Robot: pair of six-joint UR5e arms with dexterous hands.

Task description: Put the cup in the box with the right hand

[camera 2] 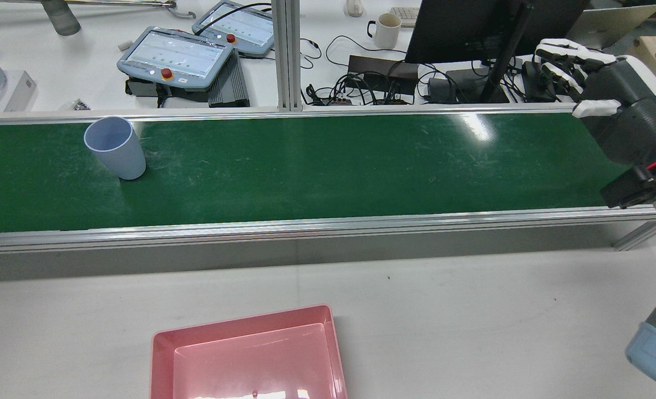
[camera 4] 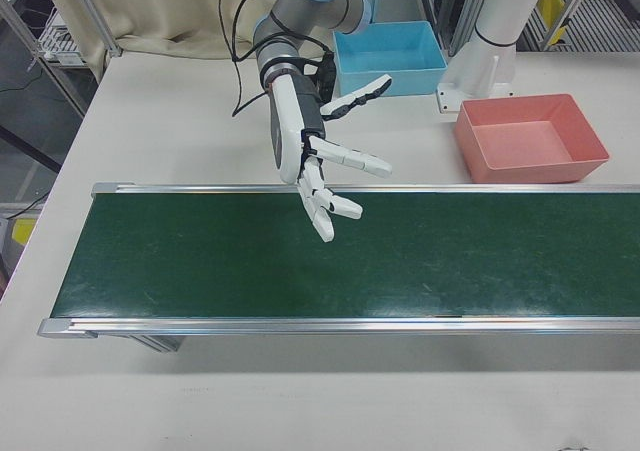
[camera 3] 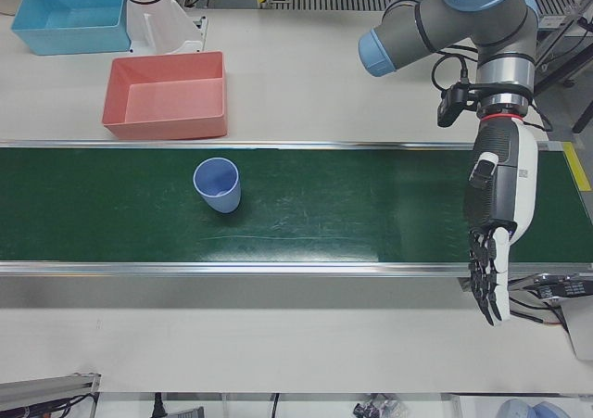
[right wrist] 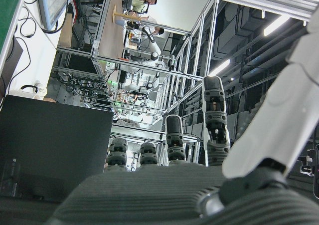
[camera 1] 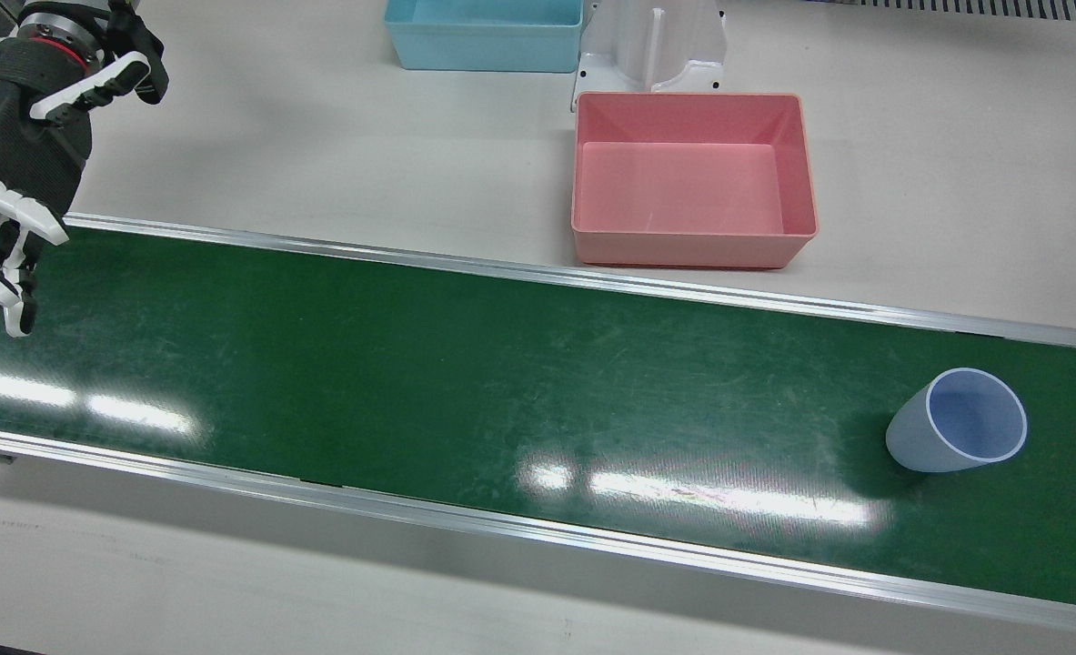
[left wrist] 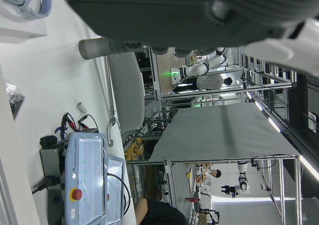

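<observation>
- Currently the pale blue cup (camera 1: 956,421) stands upright on the green conveyor belt (camera 1: 428,364), mouth up and empty, with nothing touching it.
- In the front view it sits toward the right end of the belt, about midway between the rail on the operators' side and the one on the robot's side.
- The right hand (camera 4: 315,161) hangs above the belt's robot-side rail, well apart from the cup along the belt.
- Its fingers (camera 4: 325,206) are stretched out and spread, pointing roughly level over the green surface, with the thumb held out to the side; it holds nothing.
- The right hand view shows the palm and fingers against the ceiling and workstations of the hall, with no cup in sight.
- The pink box (camera 1: 692,177) sits empty on the white table (camera 1: 319,136) just beside the belt's robot-side rail, between the right hand and the cup along the belt's length.
- A light blue box (camera 1: 483,32) lies farther back on the table, next to a white pedestal (camera 1: 651,45).
- The left hand (camera 3: 496,214) shows in the left-front view, hanging palm-inward over the far end of the belt beyond the cup.
- Its fingers (camera 3: 486,284) are straight and point nearly level out past the operators' side rail, lying close side by side and gripping nothing.
- Two teach pendants (camera 2: 175,55) lie on the desk beyond the belt.
</observation>
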